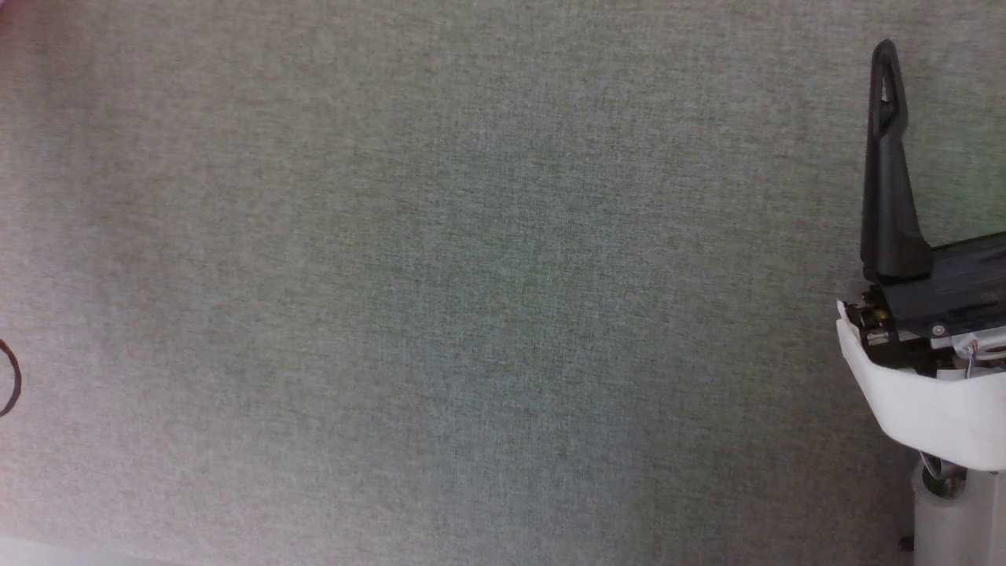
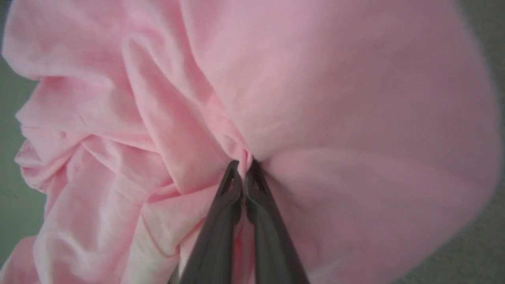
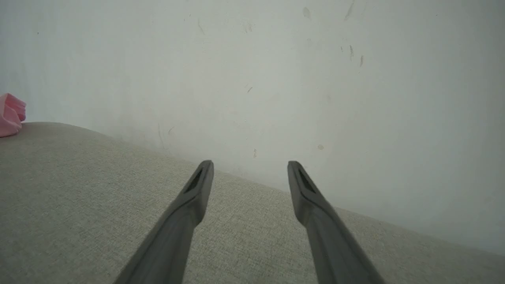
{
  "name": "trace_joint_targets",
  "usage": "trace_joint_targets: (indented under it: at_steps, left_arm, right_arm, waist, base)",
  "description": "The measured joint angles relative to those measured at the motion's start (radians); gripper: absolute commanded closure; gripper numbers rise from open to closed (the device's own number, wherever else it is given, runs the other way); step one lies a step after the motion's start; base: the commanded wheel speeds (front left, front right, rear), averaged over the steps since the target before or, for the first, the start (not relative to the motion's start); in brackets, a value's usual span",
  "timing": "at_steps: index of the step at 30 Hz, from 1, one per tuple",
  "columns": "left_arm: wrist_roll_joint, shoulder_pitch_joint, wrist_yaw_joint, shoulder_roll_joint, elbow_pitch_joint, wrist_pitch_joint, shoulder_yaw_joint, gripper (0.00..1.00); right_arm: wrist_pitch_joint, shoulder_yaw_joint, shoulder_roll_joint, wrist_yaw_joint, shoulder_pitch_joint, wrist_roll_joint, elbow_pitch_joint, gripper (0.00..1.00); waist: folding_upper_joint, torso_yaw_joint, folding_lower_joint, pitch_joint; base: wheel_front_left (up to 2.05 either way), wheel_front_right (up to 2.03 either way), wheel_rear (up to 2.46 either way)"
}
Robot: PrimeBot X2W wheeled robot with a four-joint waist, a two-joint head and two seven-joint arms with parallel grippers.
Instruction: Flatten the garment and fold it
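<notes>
Left claw (image 2: pixel 244 167) is clamped shut at the bottom centre of the left wrist view, both fingertips pressed together on a small pinch of the pink garment (image 2: pixel 335 90). The cloth bunches into a tight knot of creases right at the tips and fans out from there. Deep folds run toward the upper left of the frame, and a smoother, blurred sheet spreads across the right. Which part of the garment is caught I can't tell, as no label or ruffle shows at the tips. It reads as a grab on a crumpled heap, probably taken so the cloth can be drawn out and spread. Flattening isn't done and no fold is made yet.

The grey woven tabletop (image 2: pixel 485 236) peeks in at the lower right corner.

Right claw (image 3: pixel 249 169) is spread wide, carrying nothing, fingers low over the tabletop with a pale wall (image 3: pixel 276 59) behind. The garment's pink edge sits at the far left of that view, well apart. I'd say the claw is parked aside, free to take a second edge.
</notes>
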Motion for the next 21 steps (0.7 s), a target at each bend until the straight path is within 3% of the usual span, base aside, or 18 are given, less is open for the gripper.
trace_joint_targets:
  at_steps: [11,21]
  left_arm:
    - [0.009,-0.019,0.0,0.049,-0.044,-0.114,-0.123,1.0]
    - [-0.052,-0.118,0.0,0.075,-0.296,-0.158,-0.383,1.0]
  right_arm:
    - [0.0,-0.025,0.02,0.0,0.041,0.049,0.054,0.0]
    - [0.0,-0.072,0.022,0.0,0.132,0.142,0.09,0.0]
  waist:
    - [0.0,-0.001,-0.0001,-0.166]
    - [0.0,0.006,-0.0003,-0.355]
  base:
    - [0.0,0.0,0.0]
    - [0.0,0.0,0.0]
